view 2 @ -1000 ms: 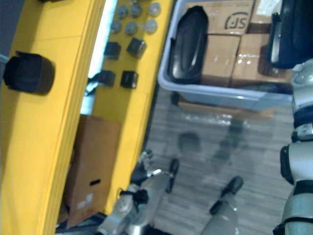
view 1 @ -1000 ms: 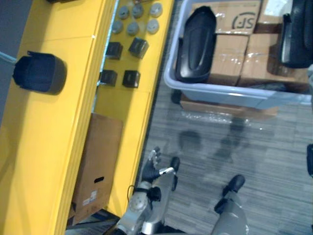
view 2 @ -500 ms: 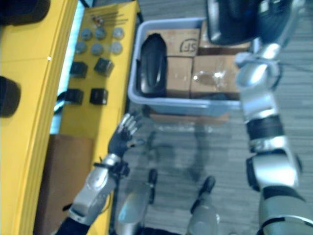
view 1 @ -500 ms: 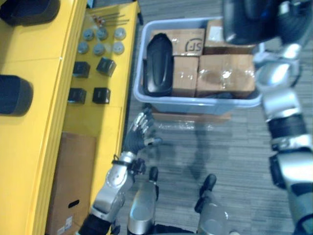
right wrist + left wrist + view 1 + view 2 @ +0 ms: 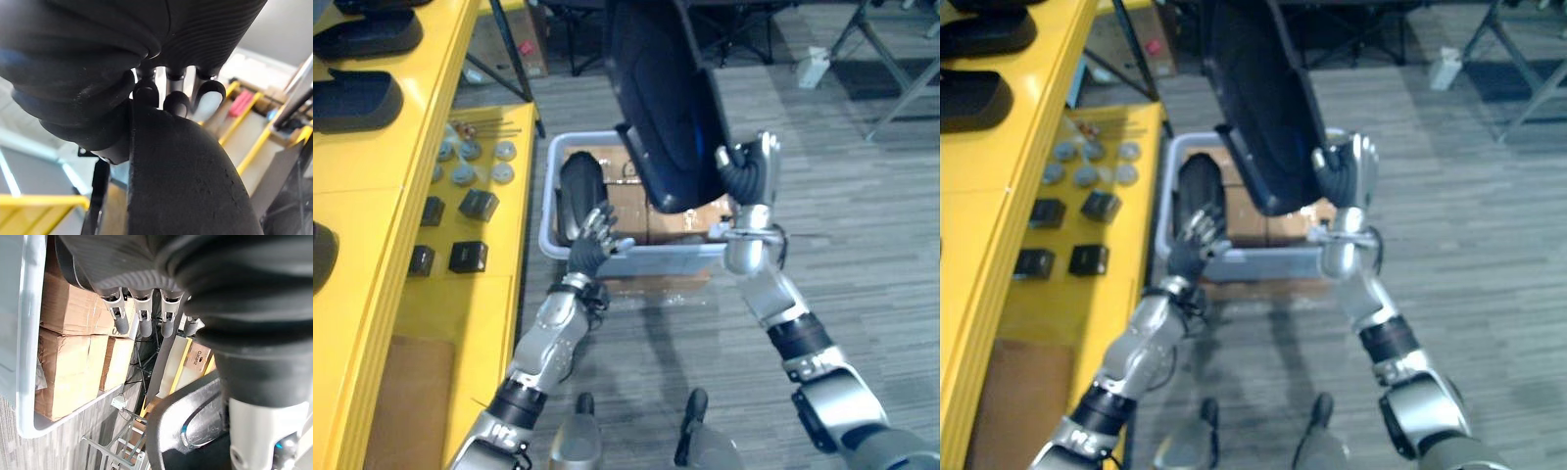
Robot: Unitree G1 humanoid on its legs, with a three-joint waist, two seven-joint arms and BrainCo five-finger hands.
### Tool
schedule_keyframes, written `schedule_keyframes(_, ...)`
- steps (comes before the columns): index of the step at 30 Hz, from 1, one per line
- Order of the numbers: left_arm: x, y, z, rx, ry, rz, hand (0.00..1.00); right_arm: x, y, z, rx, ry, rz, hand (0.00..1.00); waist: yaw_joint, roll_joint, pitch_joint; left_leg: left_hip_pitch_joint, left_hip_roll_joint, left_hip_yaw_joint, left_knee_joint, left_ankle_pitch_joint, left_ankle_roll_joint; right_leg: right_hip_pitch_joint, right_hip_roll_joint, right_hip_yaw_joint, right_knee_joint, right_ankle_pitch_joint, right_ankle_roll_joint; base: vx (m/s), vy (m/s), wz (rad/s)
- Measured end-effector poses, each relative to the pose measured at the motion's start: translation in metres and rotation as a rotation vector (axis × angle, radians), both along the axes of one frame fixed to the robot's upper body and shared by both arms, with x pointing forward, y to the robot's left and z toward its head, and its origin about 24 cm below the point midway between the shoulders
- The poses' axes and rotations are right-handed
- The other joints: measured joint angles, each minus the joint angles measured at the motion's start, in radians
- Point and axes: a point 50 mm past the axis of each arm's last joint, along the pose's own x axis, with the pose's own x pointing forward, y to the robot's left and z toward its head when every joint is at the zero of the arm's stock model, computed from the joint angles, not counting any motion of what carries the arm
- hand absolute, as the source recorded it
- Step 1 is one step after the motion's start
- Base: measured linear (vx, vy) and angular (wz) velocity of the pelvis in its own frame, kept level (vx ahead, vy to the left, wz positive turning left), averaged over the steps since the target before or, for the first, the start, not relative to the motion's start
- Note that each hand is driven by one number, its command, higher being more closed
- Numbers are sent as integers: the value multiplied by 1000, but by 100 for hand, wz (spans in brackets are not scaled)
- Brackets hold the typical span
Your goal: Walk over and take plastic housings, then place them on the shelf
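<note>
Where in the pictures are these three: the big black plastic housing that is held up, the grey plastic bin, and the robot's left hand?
big black plastic housing (image 5: 661, 108), left eye view, middle of its shell.
grey plastic bin (image 5: 545, 206), left eye view, its left wall.
left hand (image 5: 589, 247), left eye view, its dark middle.

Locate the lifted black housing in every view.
Left eye: housing top centre, above the right hand.
Right eye: top centre too.
Left wrist: probably the dark curved shell beyond the grey bin.
Right wrist: broad black surface under the fingers.
Shared landmark: grey bin beneath it, in both eye views and left wrist.
</note>
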Motion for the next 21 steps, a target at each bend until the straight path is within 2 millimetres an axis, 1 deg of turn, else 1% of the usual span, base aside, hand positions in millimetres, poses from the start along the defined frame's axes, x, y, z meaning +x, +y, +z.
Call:
schedule_keyframes(2, 1, 4, -7, 17, 34, 40, 0, -1, 10, -7, -11, 24, 31, 100, 0, -6, -3, -2, 7, 3, 11, 0, 0, 0, 6, 0, 0, 1, -4, -136, -22, -6)
schedule_keyframes(5, 2, 6, -13, 31, 69, 62, 0, 0, 13, -12, -12, 40, 42, 100, 1, -23, -16, -9, 13, 2, 12, 4, -7, -2, 14, -1, -9, 2, -13, -90, -25, -1)
schedule_keyframes(6, 3, 7, -18, 40, 97, 71, 0, 0, 14, -15, -9, 51, 42, 100, 2, -35, -31, -17, 16, 1, 12, 6, -10, -6, 20, -2, -20, 9, -17, -55, -20, -1)
schedule_keyframes(7, 3, 7, -19, 42, 102, 72, 0, -1, 14, -16, -8, 53, 42, 100, 2, -38, -33, -18, 17, 1, 12, 6, -11, -6, 21, -2, -21, 9, -18, -46, -22, -1)
schedule_keyframes(8, 3, 8, -23, 47, 120, 82, 0, -1, 15, -19, -4, 61, 43, 100, 2, -46, -39, -18, 19, 0, 12, 7, -12, -5, 23, -3, -22, 11, -18, 0, 0, 0)
schedule_keyframes(9, 3, 8, -25, 50, 130, 92, 0, -2, 15, -20, -3, 66, 45, 100, 2, -50, -42, -18, 20, -2, 13, 8, -13, -4, 24, -4, -22, 15, -12, 0, 0, 0)
schedule_keyframes(13, 3, 9, -26, 43, 146, 126, 0, -4, 18, -24, -7, 63, 57, 100, 2, -55, -46, -18, 20, -4, 14, 8, -13, -2, 25, -4, -23, 21, -10, 0, 0, 0)
schedule_keyframes(15, 3, 8, -26, 32, 147, 126, 0, -7, 23, -27, -26, 65, 75, 100, 2, -62, -51, -19, 20, -5, 14, 8, -13, -1, 26, -4, -26, 23, -9, 0, 0, 0)
schedule_keyframes(18, 4, 6, -27, 18, 157, 124, 0, -10, 30, -31, -31, 70, 103, 100, 2, -65, -53, -20, 19, -6, 14, 8, -13, -1, 25, -4, -26, 23, -8, 0, 0, 0)
schedule_keyframes(21, 4, 4, -31, -27, 188, 121, 0, -16, 38, -41, -40, 82, 147, 100, 2, -68, -55, -25, 19, -8, 22, 4, -13, -1, 25, -4, -27, 24, -7, -26, 15, 0)
